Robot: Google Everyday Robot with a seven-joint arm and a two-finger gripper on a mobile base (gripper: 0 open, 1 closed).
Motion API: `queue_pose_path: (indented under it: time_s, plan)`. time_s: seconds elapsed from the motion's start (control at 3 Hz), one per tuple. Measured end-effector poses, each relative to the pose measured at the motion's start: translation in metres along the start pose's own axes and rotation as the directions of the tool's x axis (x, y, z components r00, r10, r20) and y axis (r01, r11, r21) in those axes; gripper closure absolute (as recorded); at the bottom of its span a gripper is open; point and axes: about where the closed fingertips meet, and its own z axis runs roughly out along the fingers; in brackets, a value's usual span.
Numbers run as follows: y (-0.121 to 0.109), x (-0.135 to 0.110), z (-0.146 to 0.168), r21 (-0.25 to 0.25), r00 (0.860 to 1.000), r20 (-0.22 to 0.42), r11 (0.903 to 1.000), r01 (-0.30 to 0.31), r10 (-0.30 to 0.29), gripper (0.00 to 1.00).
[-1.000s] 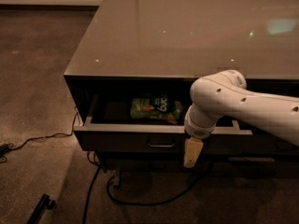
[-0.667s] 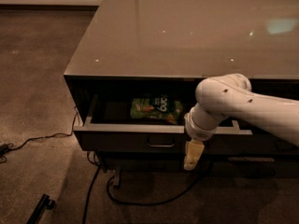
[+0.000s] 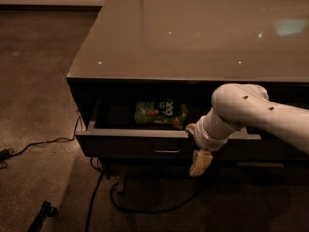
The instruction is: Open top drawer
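The top drawer [image 3: 125, 143] is a wide dark brown drawer under the glossy counter top, pulled partly out. Its small metal loop handle [image 3: 166, 149] sits at the centre of the flat front. A green snack bag [image 3: 161, 113] lies inside. My gripper [image 3: 199, 164] hangs from the white arm [image 3: 251, 112] in front of the drawer front, just right of and below the handle, pointing down. It is apart from the handle.
The counter [image 3: 193, 33] has a reflective top. A black cable [image 3: 96, 197] runs across the dark carpet below the drawer, another cable [image 3: 34, 146] trails at left, and a dark bar [image 3: 41, 215] lies at bottom left. Lower drawers are in shadow.
The arm and gripper have shifted slightly to the right and a little down along the drawer front. The drawer looks unchanged.
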Motion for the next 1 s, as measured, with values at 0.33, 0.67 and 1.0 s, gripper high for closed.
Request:
queue_pose_path:
  time_s: [0.33, 0.67, 1.0]
  plan:
    - [0.021, 0.009, 0.002, -0.02, 1.0, -0.008, 0.9995, 0.023, -0.023, 0.42]
    - [0.032, 0.015, -0.001, -0.024, 0.999, -0.024, 0.9994, 0.024, -0.024, 0.64]
    - [0.053, 0.023, -0.007, -0.019, 0.999, -0.052, 0.9998, -0.003, 0.002, 0.88]
